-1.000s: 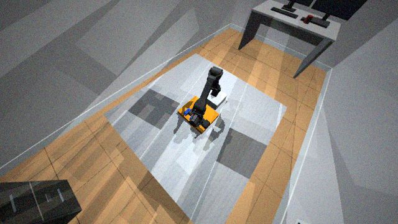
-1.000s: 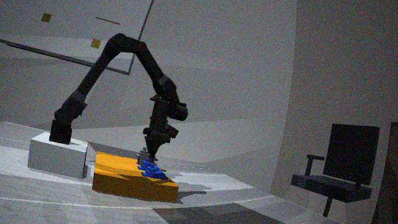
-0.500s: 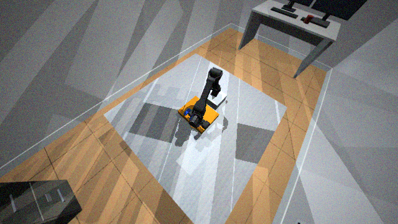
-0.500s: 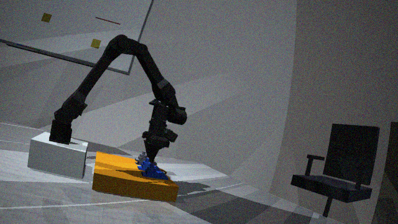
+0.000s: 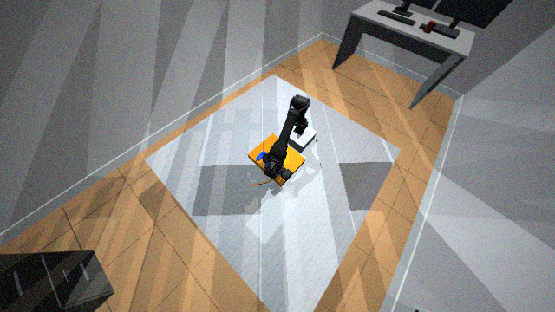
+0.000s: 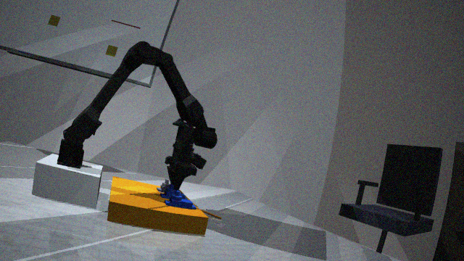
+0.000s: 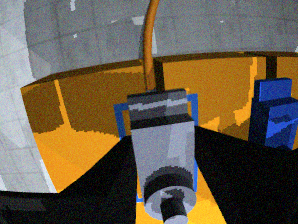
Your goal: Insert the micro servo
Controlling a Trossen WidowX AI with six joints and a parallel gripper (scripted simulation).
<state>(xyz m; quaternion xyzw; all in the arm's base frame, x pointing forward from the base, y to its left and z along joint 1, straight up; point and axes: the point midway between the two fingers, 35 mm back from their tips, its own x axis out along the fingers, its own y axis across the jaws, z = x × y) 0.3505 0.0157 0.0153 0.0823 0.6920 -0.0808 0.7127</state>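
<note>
The loose grey micro servo [image 7: 162, 145] [image 6: 165, 186] is between the black fingers of my gripper [image 6: 176, 186], which is shut on it. Its round output shaft [image 7: 172, 202] points up. In the wrist view the blue outline of the marked pocket [image 7: 119, 115] shows on both sides of the servo, over the orange deck [image 7: 75, 155] [image 6: 157, 217] [image 5: 295, 161]. The orange-brown cable [image 7: 149, 45] [image 6: 212, 214] [image 5: 262, 183] runs out past the deck's edge, beside the dark side notch [image 7: 159, 75]. The ears' contact with the deck and the pocket's inside are hidden.
Blue servos [image 7: 274, 120] [image 6: 179, 203] [image 5: 261, 155] stand on the deck beside the gripper. The arm's base is on a white block [image 6: 65, 185] [image 5: 303, 138] behind the deck. A desk [image 5: 416, 30] and a chair [image 6: 407, 181] are farther off.
</note>
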